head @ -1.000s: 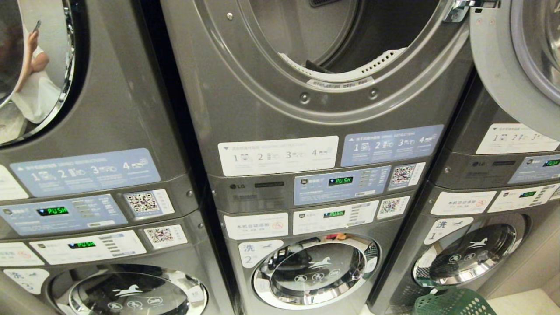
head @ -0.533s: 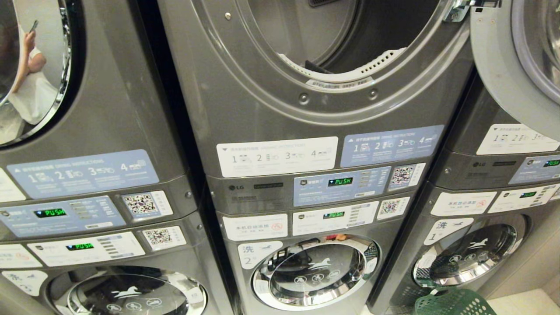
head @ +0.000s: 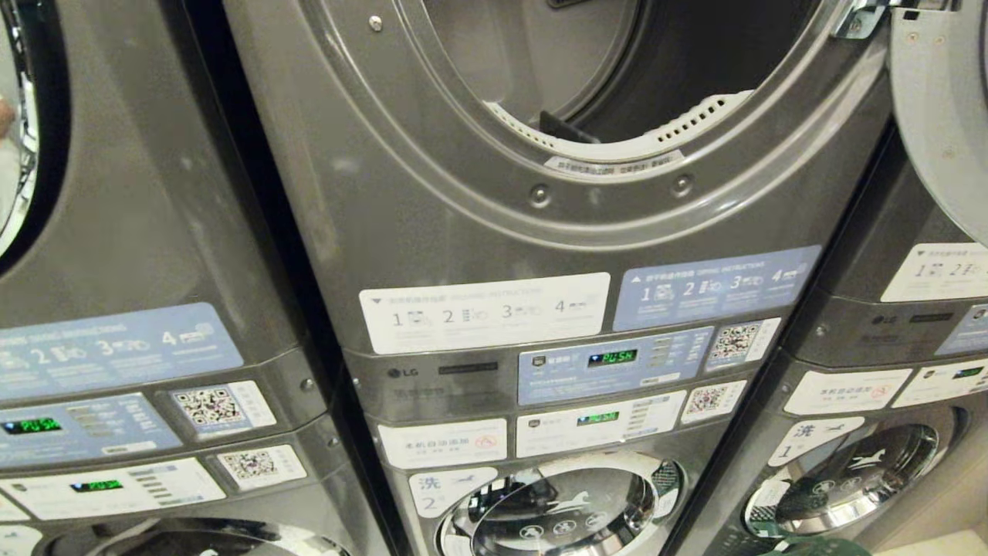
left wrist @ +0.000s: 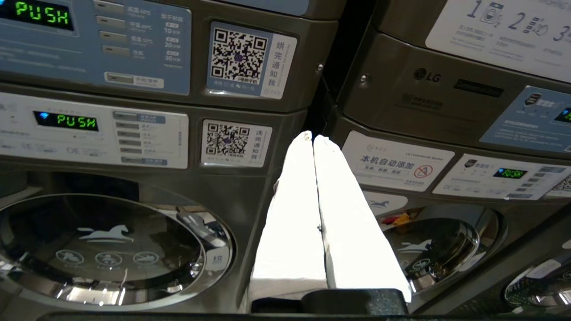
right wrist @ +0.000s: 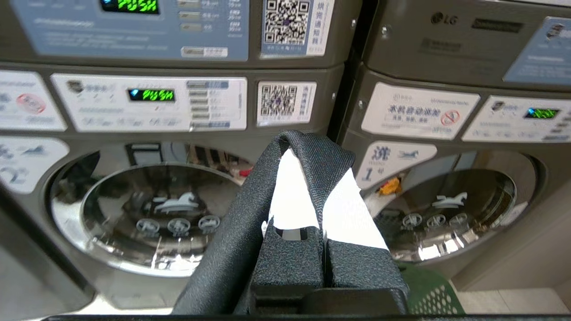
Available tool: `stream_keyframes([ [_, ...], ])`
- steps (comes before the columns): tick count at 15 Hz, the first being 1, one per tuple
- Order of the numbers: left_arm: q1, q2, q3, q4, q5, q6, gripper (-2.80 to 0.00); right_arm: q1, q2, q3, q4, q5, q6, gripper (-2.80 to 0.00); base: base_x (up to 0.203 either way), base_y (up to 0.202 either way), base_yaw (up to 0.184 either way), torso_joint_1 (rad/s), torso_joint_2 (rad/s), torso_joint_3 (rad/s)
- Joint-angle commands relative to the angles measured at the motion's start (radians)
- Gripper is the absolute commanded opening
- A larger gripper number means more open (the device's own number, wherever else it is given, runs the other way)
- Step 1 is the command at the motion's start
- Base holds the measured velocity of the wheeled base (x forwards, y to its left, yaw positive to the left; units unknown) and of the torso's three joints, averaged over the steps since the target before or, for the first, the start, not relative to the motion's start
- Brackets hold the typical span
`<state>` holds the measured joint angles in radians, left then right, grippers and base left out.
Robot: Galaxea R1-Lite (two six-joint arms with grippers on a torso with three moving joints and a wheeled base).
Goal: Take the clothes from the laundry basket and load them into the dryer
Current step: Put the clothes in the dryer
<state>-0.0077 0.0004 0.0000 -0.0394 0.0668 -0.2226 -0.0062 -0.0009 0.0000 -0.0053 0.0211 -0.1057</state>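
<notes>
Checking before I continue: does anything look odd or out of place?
One thing: a dark woven fabric strap is draped over the right gripper's shut white fingers, hanging loose. The grey dryer's open drum looks normal.

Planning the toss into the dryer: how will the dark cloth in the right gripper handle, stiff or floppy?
Probably floppy: the dark cloth drapes over the right gripper and hangs in a limp fold. Its woven texture suggests it is not slippery. It seems light, hanging from a shut pinch.

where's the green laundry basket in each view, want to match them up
Head view: green laundry basket, a sliver at the bottom edge, right of centre.
Left wrist view: not in it.
Right wrist view: basket at the lower right, beside the right gripper.
Shared landmark: the washer door marked 1, just above the basket.
</notes>
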Motion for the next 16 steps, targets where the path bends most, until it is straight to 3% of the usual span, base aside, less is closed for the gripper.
stream_keyframes([
  [1, 0.000, 0.000, 0.030, -0.001, 0.001, -0.001, -2.80, 0.000, 0.001, 0.005, -0.001, 0.002, -0.002, -2.80, 0.193, 0.000, -0.001, -0.002, 0.01, 0.002],
  [8, 0.000, 0.000, 0.030, 0.001, 0.001, -0.003, -2.80, 0.000, 0.001, 0.005, 0.000, 0.000, -0.002, -2.80, 0.195, 0.000, 0.000, 0.004, 0.00, 0.002],
  [12, 0.000, 0.000, 0.031, 0.001, 0.001, -0.001, -2.80, 0.000, 0.001, 0.006, -0.006, 0.007, -0.029, -2.80, 0.030, 0.000, -0.001, -0.006, 0.00, 0.002],
  [14, 0.000, 0.000, 0.030, 0.001, 0.001, -0.003, -2.80, 0.000, 0.004, -0.074, -0.045, 0.013, -0.068, -2.80, 0.000, 0.000, 0.000, 0.000, 0.00, 0.000],
  [16, -0.001, 0.000, 0.030, 0.001, -0.001, -0.001, -2.80, 0.000, 0.063, -0.263, -0.047, 0.062, -0.077, -2.80, 0.000, 0.000, 0.000, 0.000, 0.00, 0.000],
])
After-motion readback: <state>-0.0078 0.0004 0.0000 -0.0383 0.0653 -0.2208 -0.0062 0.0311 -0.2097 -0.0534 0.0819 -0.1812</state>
